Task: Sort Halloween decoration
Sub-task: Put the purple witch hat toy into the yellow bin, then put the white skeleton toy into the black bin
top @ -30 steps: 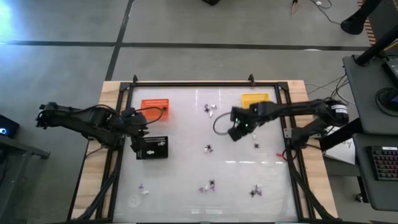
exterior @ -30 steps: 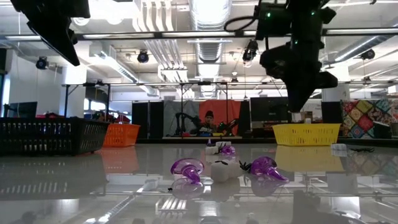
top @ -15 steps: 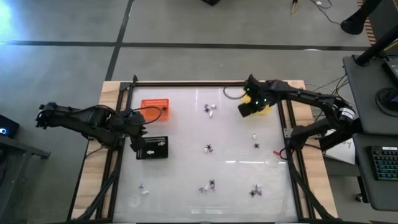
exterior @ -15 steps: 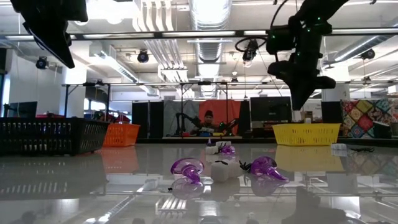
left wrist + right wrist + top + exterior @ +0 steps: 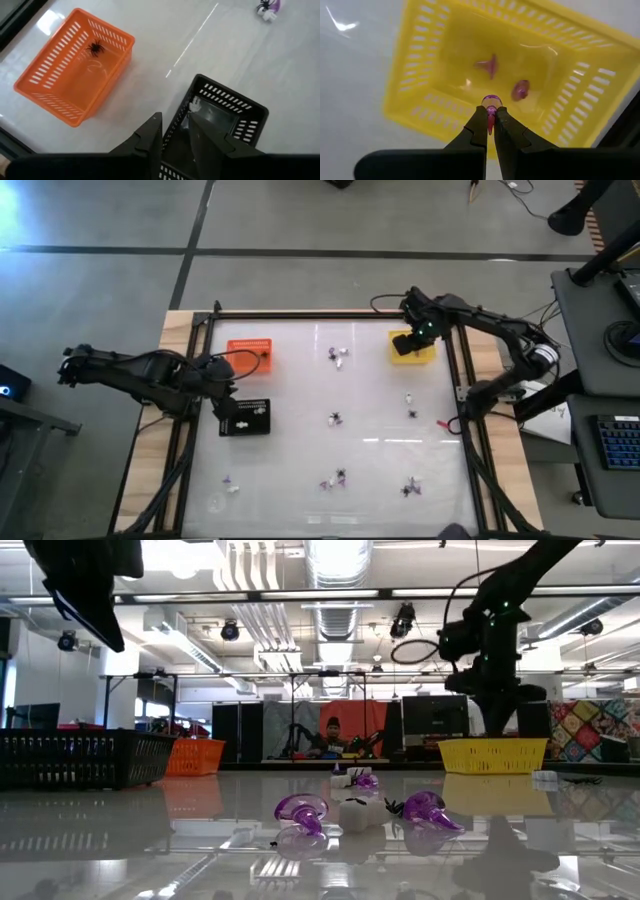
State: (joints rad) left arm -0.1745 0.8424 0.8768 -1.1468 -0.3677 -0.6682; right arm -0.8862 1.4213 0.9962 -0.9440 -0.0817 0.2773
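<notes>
Halloween decoration trinkets lie scattered on the white table: some at the far middle (image 5: 340,355), a few at the centre (image 5: 335,418), others near the front (image 5: 335,478). Above the yellow tray (image 5: 412,348), which holds two purple trinkets (image 5: 490,64), my right gripper (image 5: 491,119) is shut on a small purple trinket (image 5: 491,101). My left gripper (image 5: 175,131) hangs open above the black tray (image 5: 227,127), touching nothing. A white trinket (image 5: 196,104) lies in that tray. A black spider (image 5: 94,47) lies in the orange tray (image 5: 60,80). My right gripper pinches the purple trinket's thin stem (image 5: 491,123) between its two fingertips. The rounded purple head (image 5: 491,100) sticks out past the tips. The fingers come from above and point down. The trinket hangs clear above the yellow tray's inside.
A black frame rail (image 5: 300,315) runs around the table. Purple and white trinkets (image 5: 355,812) lie close to the low camera. A person (image 5: 333,730) sits far back in the room. A few trinkets lie between the trays and the front trinkets.
My right gripper has swung from over the table's middle toward the far right corner and now stands above the yellow tray, still shut on the purple trinket.
</notes>
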